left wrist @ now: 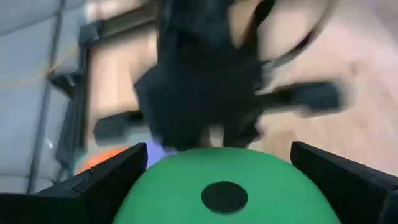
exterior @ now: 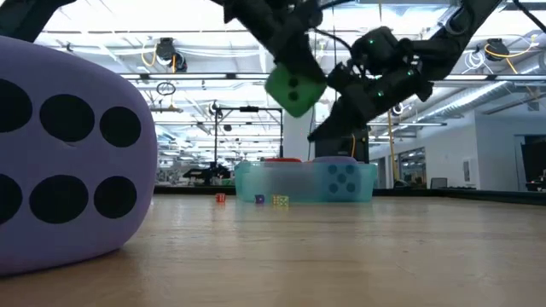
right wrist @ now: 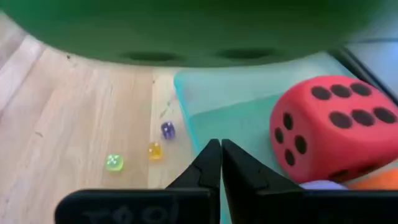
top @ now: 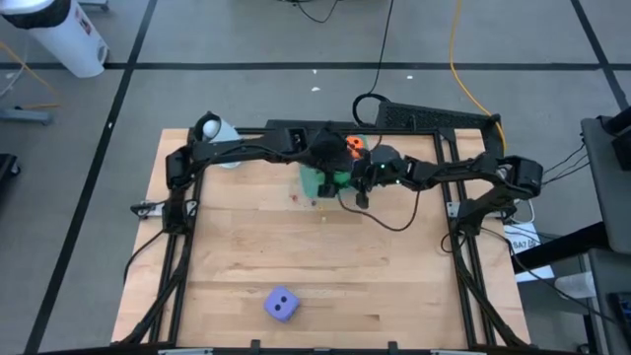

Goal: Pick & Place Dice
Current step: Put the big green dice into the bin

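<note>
Left gripper (left wrist: pixel 217 180) is holding the green die (exterior: pixel 295 88) between its widely spread fingers (left wrist: pixel 106 180), suspended in the air above the translucent tray (exterior: pixel 256 181). Right gripper (right wrist: pixel 221 163), fingers pressed together and empty, is hovering just beside it, over the tray's edge. Beneath the right gripper, the red die (right wrist: pixel 329 127) is sitting in the tray, with the orange die (top: pixel 352 145) next to it. Four tiny dice (right wrist: pixel 152 150) are lying on the desk (top: pixel 325 266) beside the tray. One purple-blue die (top: pixel 282 305) is resting well apart from both grippers, near the desk's front edge.
</note>
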Controlling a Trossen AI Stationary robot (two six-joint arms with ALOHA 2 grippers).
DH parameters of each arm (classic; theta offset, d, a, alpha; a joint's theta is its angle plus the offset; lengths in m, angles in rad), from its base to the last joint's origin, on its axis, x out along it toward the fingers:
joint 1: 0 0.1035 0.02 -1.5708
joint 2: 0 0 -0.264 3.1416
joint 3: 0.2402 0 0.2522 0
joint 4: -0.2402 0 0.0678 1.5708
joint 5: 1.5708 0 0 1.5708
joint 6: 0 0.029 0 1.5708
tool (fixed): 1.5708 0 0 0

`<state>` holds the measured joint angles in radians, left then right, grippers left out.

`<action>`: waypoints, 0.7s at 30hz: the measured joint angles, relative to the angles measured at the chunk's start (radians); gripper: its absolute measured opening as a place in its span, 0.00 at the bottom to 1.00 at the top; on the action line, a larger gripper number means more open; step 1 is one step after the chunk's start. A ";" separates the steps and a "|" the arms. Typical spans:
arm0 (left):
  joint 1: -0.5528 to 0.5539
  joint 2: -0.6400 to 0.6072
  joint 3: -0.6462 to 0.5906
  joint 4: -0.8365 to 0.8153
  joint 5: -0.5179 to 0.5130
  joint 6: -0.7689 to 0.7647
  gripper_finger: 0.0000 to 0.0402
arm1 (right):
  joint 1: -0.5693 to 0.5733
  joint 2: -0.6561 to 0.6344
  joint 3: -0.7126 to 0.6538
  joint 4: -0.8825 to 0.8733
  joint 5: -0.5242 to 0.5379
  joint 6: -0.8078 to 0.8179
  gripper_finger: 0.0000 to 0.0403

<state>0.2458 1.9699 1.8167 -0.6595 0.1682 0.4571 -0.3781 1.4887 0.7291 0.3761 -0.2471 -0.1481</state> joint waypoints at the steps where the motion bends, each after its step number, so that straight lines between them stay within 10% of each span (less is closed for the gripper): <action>1: 0.000 -0.002 0.000 0.004 0.012 -0.008 0.99 | -0.002 0.005 -0.001 0.014 -0.001 0.000 0.01; 21: 0.073 0.007 -0.012 -0.087 -0.031 -0.015 0.99 | 0.086 -0.111 0.005 -0.023 0.079 0.023 0.01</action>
<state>0.3185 1.9774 1.8042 -0.7463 0.1370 0.4423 -0.2920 1.3781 0.7341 0.3532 -0.1682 -0.1253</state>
